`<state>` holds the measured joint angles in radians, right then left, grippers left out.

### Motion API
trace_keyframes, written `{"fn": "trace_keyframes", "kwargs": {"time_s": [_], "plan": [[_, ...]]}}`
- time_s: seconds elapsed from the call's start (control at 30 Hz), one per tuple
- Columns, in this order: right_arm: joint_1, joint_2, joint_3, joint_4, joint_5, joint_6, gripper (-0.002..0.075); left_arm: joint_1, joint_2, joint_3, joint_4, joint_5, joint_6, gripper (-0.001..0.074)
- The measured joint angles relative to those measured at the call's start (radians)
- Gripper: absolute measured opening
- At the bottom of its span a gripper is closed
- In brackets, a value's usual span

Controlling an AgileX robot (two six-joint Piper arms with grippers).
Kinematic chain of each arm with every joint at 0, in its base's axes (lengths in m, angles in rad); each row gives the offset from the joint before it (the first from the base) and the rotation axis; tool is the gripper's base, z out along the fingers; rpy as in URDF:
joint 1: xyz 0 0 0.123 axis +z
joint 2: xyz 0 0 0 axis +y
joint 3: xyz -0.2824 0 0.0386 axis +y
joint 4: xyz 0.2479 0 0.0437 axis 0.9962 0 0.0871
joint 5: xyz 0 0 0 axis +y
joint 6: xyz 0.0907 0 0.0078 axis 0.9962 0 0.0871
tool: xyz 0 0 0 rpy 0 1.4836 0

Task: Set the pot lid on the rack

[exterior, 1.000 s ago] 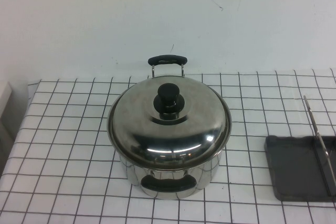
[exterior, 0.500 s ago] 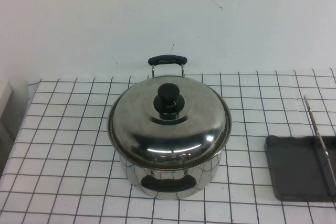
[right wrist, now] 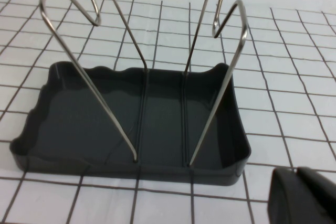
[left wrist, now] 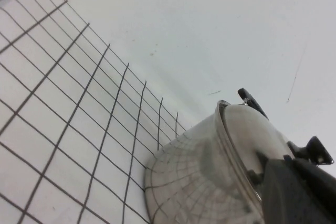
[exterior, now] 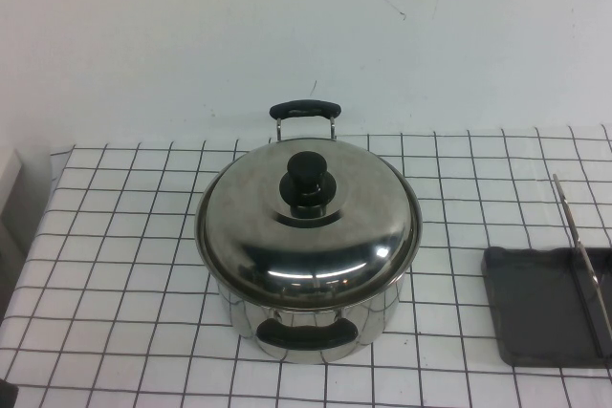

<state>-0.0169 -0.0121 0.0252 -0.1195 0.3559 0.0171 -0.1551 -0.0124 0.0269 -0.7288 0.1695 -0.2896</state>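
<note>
While lid (exterior: pixel 308 226) sits on pot (exterior: pixel 316 317) mid-tabletop (exterior: pixel 115 236), rack (exterior: pixel 535 308) lies at right edge. Left pincer (left wrist: pixel 299 192) beside pot, nearer; right pincer (right wrist: pixel 304 195) near rack. Both pincers shut, empty.

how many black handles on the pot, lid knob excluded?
2. One handle at the pot's far side by the wall, one on its near side. Lid sits on the pot. Left pincer is beside the pot, right pincer by the rack.

shiny steel pot lid (exterior: pixel 308 222) – black knob (exterior: pixel 307 176); dark grey rack (right wrist: pixel 131 124); white black-gridded cloth (exterior: pixel 115 236).
</note>
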Motion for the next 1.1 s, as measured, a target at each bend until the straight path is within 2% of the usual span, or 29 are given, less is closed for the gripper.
{"fn": "trace_keyframes", "kwargs": {"time_s": [0.2,0.3,0.47,0.6,0.7,0.8,0.87,0.93,1.03,1.1], "plan": [[0.0,0.0,0.0,0.0,0.0,0.0,-0.0003,0.0,0.0,0.0,0.008,-0.024,0.065,-0.0003],[0.0,0.0,0.0,0.0,0.0,0.0,-0.0003,-0.004,0.0,-0.029,0.031,0.054,0.178,-0.0003],[0.0,0.0,0.0,0.0,0.0,0.0,-0.0003,-0.009,0.119,-0.234,0.053,0.222,0.469,-0.0003],[0.0,0.0,0.0,0.0,0.0,0.0,-0.0003,-0.009,0.258,-0.379,0.04,0.25,0.628,-0.0003],[0.0,0.0,0.0,0.0,0.0,0.0,-0.0003,-0.011,0.379,-0.471,0.109,0.252,0.659,-0.0003],[0.0,0.0,0.0,0.0,0.0,0.0,-0.0003,-0.037,0.478,-0.546,0.281,0.231,0.558,0.0005],[0.0,0.0,0.0,0.0,0.0,0.0,-0.0003,-0.104,0.534,-0.572,0.457,0.175,0.416,0.0044],[0.0,0.0,0.0,0.0,0.0,0.0,-0.0003,-0.212,0.583,-0.579,0.636,0.103,0.267,0.0113],[0.0,0.0,0.0,0.0,0.0,0.0,-0.0003,-0.381,0.66,-0.579,0.899,-0.037,0.058,0.0292],[0.0,0.0,0.0,0.0,0.0,0.0,-0.0003,-0.466,0.736,-0.583,0.985,-0.128,-0.021,0.0409]]}}
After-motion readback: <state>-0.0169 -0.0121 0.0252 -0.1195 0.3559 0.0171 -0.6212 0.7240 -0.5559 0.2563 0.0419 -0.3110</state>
